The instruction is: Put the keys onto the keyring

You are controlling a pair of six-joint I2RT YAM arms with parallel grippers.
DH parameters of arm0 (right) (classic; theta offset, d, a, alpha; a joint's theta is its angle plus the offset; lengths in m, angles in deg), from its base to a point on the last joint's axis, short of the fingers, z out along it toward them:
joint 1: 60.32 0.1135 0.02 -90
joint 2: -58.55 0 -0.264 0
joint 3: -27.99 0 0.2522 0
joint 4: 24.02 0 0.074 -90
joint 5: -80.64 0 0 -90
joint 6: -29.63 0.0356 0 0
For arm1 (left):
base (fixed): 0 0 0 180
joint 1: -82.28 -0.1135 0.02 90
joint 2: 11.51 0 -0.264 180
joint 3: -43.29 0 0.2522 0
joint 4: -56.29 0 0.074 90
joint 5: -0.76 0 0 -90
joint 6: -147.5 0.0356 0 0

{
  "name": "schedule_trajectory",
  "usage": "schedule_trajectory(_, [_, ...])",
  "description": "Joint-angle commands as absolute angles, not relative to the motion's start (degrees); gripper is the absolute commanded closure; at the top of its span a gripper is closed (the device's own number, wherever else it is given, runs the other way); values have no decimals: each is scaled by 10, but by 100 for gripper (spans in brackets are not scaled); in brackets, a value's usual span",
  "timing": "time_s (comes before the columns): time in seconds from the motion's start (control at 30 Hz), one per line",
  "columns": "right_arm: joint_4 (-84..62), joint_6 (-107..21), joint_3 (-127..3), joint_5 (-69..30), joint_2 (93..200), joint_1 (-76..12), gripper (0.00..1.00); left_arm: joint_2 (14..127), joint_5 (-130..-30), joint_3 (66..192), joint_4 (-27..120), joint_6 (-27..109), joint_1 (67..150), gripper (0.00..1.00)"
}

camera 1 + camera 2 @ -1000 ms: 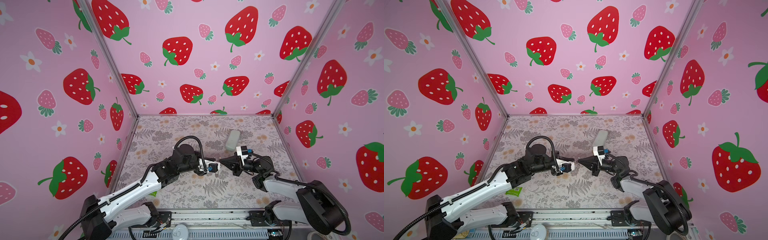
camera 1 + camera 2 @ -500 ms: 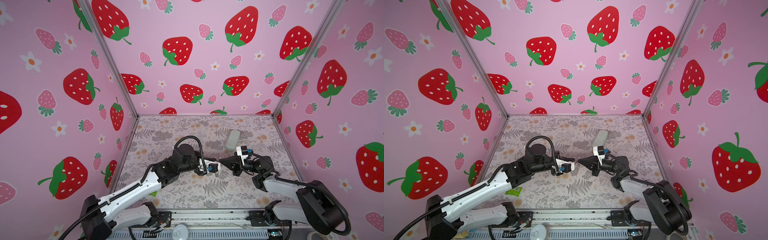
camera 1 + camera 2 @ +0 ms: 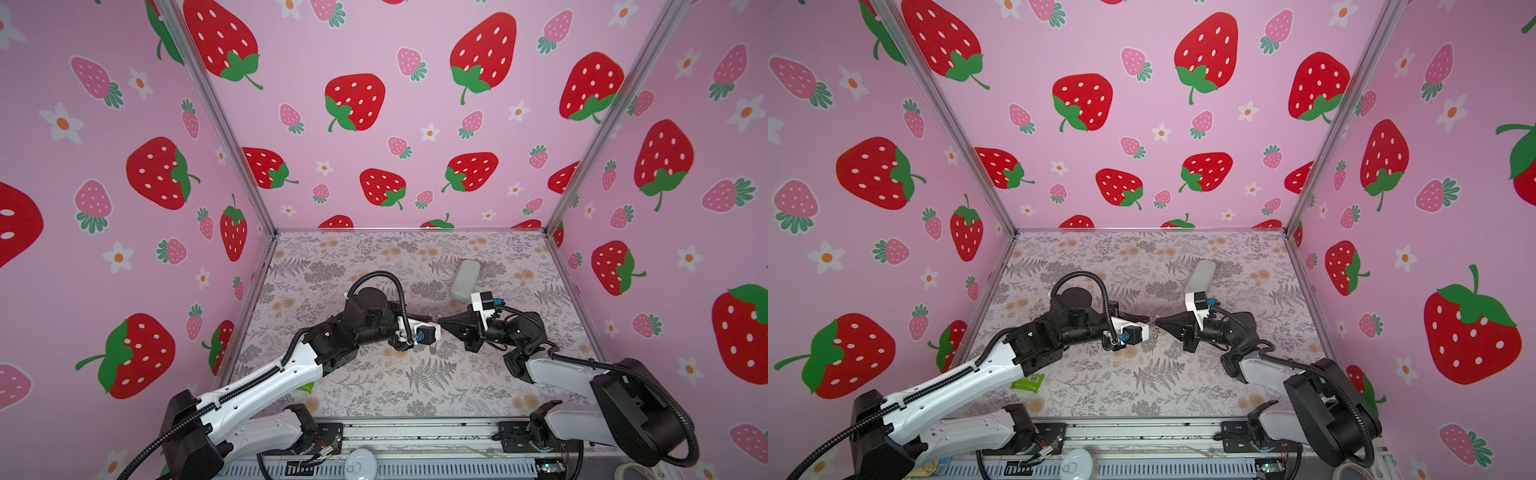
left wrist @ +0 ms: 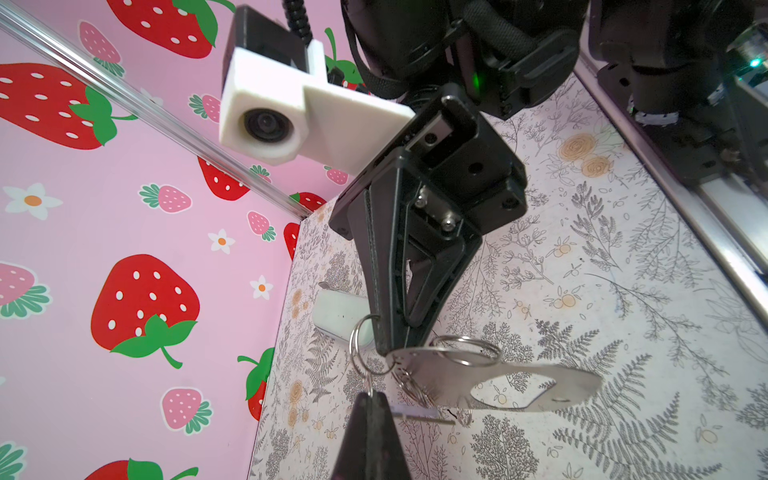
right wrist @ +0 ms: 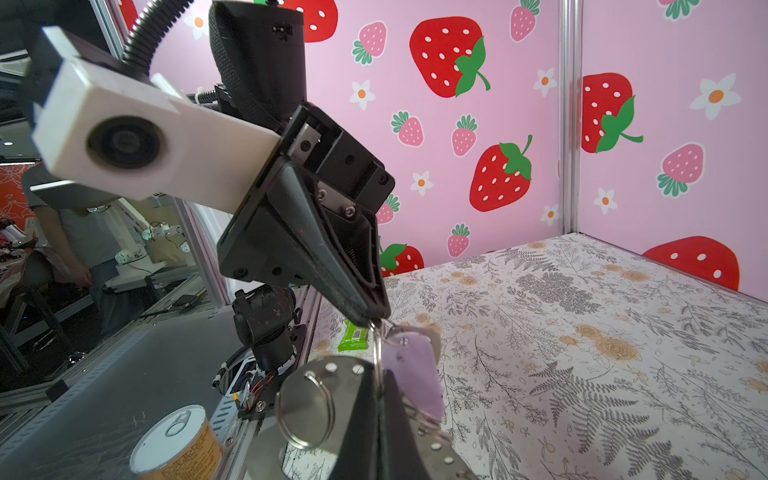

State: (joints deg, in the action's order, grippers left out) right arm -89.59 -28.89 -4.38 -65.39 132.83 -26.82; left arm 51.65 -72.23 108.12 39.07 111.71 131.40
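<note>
Meeting tip to tip above the middle of the floral table (image 3: 374,257), the two grippers hold their loads clear of the surface. The left gripper (image 5: 368,318) is clamped on the keys (image 5: 413,374), pinching them at the wire ring, and the lilac head hangs just below its tips. The right gripper (image 4: 382,349) is closed tight on one end of the keyring (image 4: 540,384), a flat grey oval loop that juts out roughly level, with silvery split rings gathered at the gripped end. Whether the key's ring passes through the loop cannot be told. A pale case (image 3: 464,279) lies toward the back right. A green packet (image 3: 1029,382) lies beside the left arm near the front.
</note>
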Motion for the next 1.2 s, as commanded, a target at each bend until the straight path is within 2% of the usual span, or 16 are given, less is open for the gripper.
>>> schedule_trajectory(0.0, [-915,-280,-60,-654,1333,-263,100,508,-692,1079,410,1126,1317,100])
schedule_trajectory(0.7, [-888,-283,-75,-687,1346,-256,100,502,-704,1079,412,1147,1319,100])
schedule_trajectory(0.83, [-847,-307,-83,-719,1340,-254,100,503,-696,1085,395,1159,1312,100])
schedule_trajectory(1.03, [-698,-408,-111,-755,1322,-248,100,505,-672,1100,359,1170,1305,100])
schedule_trajectory(1.17, [-679,-424,-113,-763,1323,-247,100,508,-661,1115,328,1183,1303,100])
